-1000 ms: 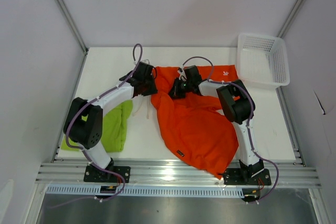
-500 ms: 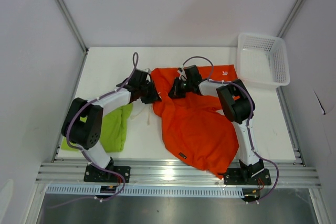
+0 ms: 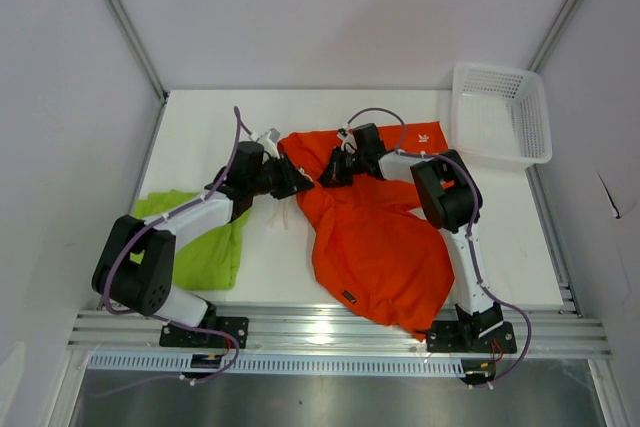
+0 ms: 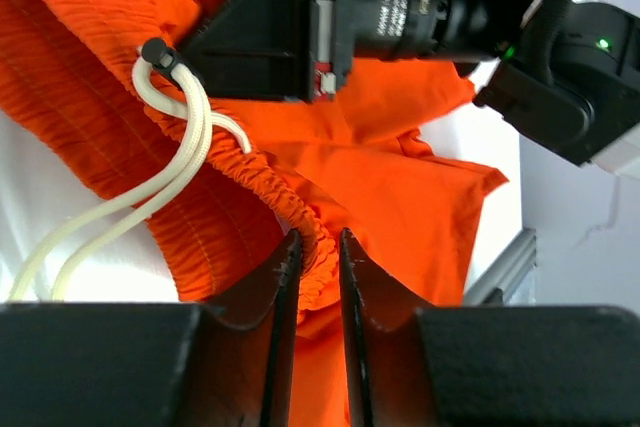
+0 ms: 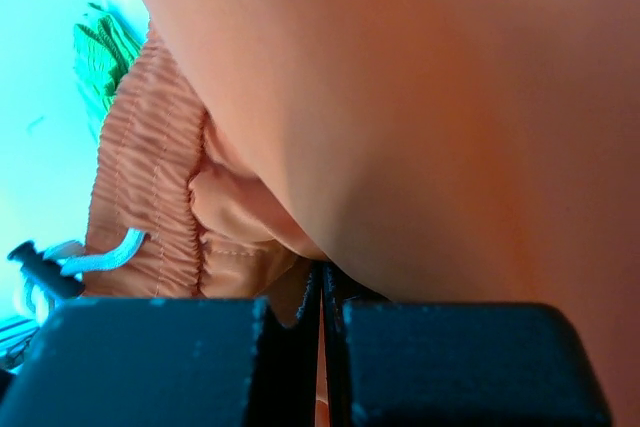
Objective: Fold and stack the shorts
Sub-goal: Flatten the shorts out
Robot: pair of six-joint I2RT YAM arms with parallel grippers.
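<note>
The orange-red shorts (image 3: 375, 242) lie crumpled in the middle of the table, their lower part reaching the near edge. My left gripper (image 3: 298, 184) is shut on their gathered waistband (image 4: 300, 222), next to the white drawstrings (image 4: 165, 172). My right gripper (image 3: 328, 174) is shut on a fold of the same shorts (image 5: 420, 127) close beside the left one. The lime green shorts (image 3: 212, 237) lie folded at the near left, partly under my left arm.
A white mesh basket (image 3: 503, 115) stands at the back right corner. Metal rails (image 3: 330, 329) run along the table's near edge. Grey walls close in both sides.
My left arm has swung down and left, its elbow now over the green shorts, while its gripper slid right onto the orange waistband. The waistband's upper corner shifted left, away from the right gripper, which stayed put.
</note>
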